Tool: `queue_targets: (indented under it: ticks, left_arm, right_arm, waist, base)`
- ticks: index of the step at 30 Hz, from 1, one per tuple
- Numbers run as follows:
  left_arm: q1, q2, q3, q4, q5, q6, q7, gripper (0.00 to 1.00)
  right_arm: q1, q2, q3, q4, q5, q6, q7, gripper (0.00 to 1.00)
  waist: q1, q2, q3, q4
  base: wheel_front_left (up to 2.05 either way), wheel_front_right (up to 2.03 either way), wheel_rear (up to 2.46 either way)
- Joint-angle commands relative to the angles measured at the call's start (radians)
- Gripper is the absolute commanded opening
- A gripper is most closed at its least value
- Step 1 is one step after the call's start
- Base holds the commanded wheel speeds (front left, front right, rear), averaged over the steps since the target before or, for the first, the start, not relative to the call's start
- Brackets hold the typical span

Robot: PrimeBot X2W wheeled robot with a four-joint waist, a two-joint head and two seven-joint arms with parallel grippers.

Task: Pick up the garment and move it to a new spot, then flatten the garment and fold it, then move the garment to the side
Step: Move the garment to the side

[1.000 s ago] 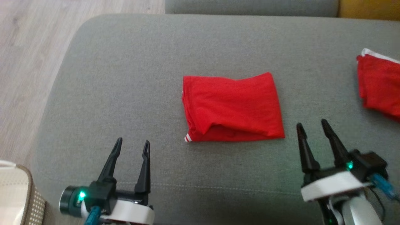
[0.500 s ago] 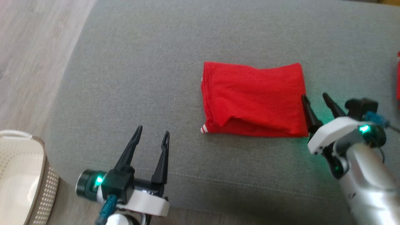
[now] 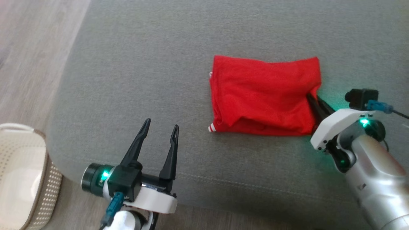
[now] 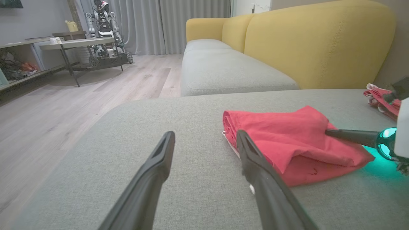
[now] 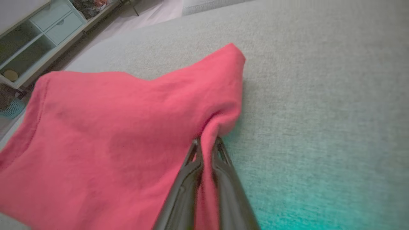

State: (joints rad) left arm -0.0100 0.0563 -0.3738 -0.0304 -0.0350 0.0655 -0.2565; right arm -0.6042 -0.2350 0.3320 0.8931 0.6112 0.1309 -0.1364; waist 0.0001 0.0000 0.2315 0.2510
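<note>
The garment (image 3: 263,95) is a folded red cloth with a white-striped hem, lying on the grey cushion (image 3: 159,64). My right gripper (image 3: 314,99) is shut on the garment's right edge, and red fabric (image 5: 134,127) bunches between its two fingers (image 5: 191,172). The left wrist view has the garment (image 4: 287,137) to the right, with the right gripper's finger (image 4: 348,135) pushed into its edge. My left gripper (image 3: 159,129) hovers open over the cushion's front, to the left of the garment and apart from it.
A white basket (image 3: 19,179) stands on the wooden floor (image 3: 32,48) at the lower left. More red and white cloth (image 4: 378,99) lies at the cushion's far right. A yellow sofa (image 4: 313,41) stands beyond, with a table and shelving (image 4: 48,51) across the room.
The camera has shifted. My right gripper reached forward to the garment's right edge and shut on it, rumpling that edge. The left gripper stays open.
</note>
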Motion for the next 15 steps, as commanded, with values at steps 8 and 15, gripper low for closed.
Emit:
queue_targets:
  ticks: [8, 15]
  left_arm:
    - [-0.037, -0.005, 0.041, -0.041, 0.017, -0.003, -0.005, 1.00]
    - [-0.065, -0.003, 0.046, -0.050, 0.024, -0.010, -0.005, 1.00]
  right_arm:
    - [-0.145, -0.106, 0.039, -0.057, 0.017, 0.000, -0.093, 0.00]
    - [-0.234, -0.176, -0.010, -0.060, -0.021, 0.000, -0.098, 0.00]
  waist:
    - [-0.0001, 0.0000, 0.010, -0.128]
    - [-0.0001, 0.0000, 0.044, -0.215]
  base:
    - [0.00, 0.00, 0.00]
    - [0.00, 0.00, 0.00]
